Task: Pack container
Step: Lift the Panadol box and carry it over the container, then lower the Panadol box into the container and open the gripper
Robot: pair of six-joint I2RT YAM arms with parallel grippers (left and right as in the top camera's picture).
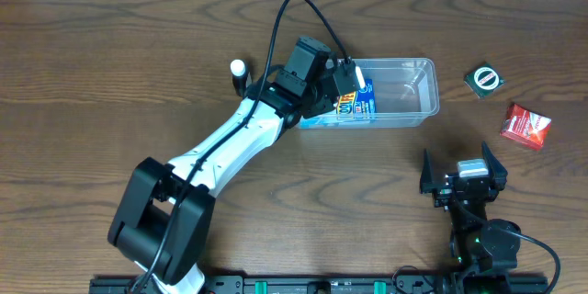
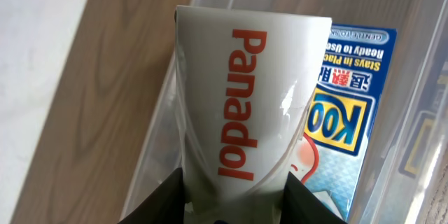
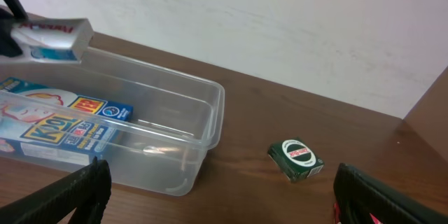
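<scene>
Left tool (image 2: 234, 199) clamped on Panadol box (image 2: 241, 91) above container (image 1: 409, 95); right tool (image 1: 462, 163) spread wide, empty.

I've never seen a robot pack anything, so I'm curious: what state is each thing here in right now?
container: open, no lid, partly filled.
blue box: lying flat inside the container.
Panadol box: gripped, held over the container.
left gripper: shut on the Panadol box.
right gripper: open, empty.
green box: on the table, unpacked.
red packet: on the table, unpacked.
</scene>
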